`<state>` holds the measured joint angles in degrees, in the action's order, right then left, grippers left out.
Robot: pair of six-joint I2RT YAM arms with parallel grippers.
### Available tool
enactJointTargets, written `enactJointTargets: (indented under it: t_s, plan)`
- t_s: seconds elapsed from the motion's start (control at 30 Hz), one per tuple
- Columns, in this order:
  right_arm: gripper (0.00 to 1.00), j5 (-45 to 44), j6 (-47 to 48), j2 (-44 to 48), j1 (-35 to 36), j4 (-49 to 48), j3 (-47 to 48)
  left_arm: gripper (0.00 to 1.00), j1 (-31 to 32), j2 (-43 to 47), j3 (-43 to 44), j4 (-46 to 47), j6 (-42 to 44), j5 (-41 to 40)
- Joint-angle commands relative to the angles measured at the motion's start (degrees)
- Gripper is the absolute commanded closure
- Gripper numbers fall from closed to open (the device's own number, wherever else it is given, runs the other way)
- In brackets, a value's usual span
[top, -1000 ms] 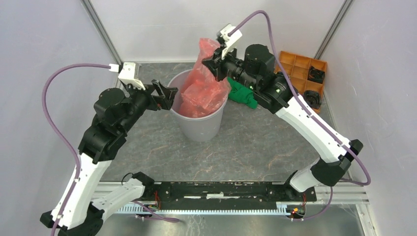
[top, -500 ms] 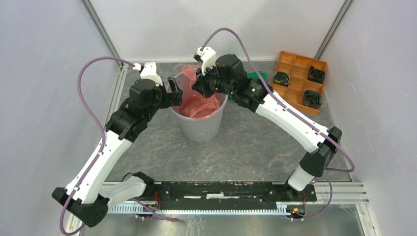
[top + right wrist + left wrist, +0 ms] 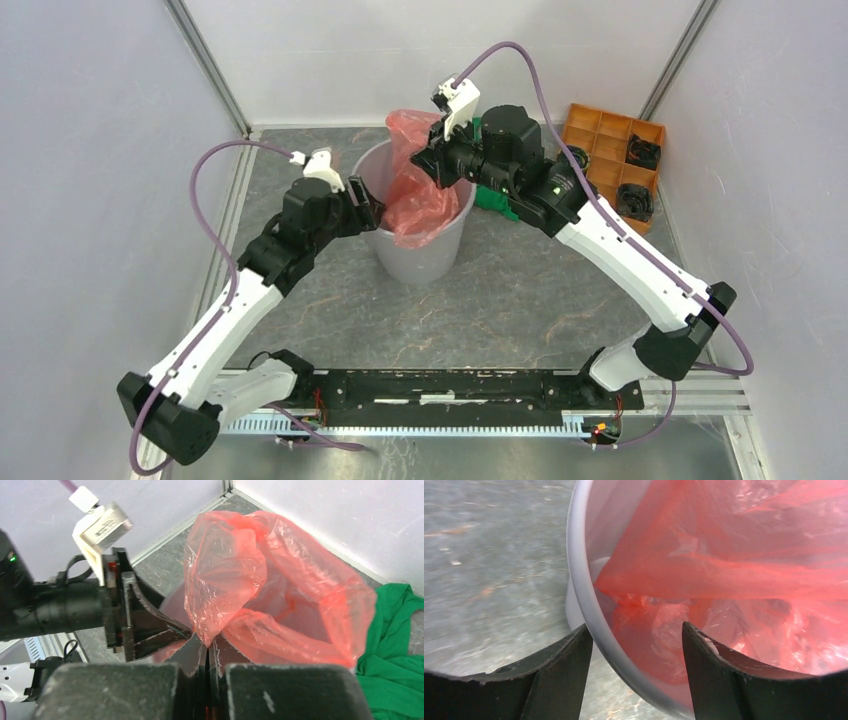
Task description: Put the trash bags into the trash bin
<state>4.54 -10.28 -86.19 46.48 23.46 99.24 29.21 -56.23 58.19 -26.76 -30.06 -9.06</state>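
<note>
Grey marbled table (image 3: pixel 520 300), pale walls around. Left pincer (image 3: pixel 635 625) partly open, straddling left rim of trash bin (image 3: pixel 420 258): one finger outside, one inside, nothing clamped. Trash bag (image 3: pixel 418 195) half down in bin, top bulging above rim. Right pincer (image 3: pixel 207 647) closed tight on bag film, above bin. Green cloth (image 3: pixel 497 202), orange tray (image 3: pixel 598 140) further right.

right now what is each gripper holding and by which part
The right gripper pinches a fold of the trash bag above the trash bin. The left gripper straddles its rim, open, holding nothing.
</note>
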Motion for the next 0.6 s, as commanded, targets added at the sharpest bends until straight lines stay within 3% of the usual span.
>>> enactJointTargets:
  t_s: [0.0, 0.17, 0.4, 0.57]
  plan:
    - [1.0, -1.8, 0.4, 2.2, 0.1, -1.5, -2.4, 0.29, -0.2, -3.1, 0.4, 12.2, -5.9, 12.2]
    - [1.0, -6.5, 2.3, 5.3, -0.6, -2.1, -7.0, 0.22, -0.1, -3.4, 1.6, 12.0, -4.8, 13.3]
    - [1.0, -6.7, 6.3, 7.4, -0.7, -4.5, -10.5, 0.02, -0.2, 3.4, 7.1, 0.0, -1.4, 5.5]
    - [0.99, -1.2, 7.4, 8.1, -0.5, -7.8, -12.1, 0.0, -0.2, 1.1, 15.7, 2.9, -10.6, 14.6]
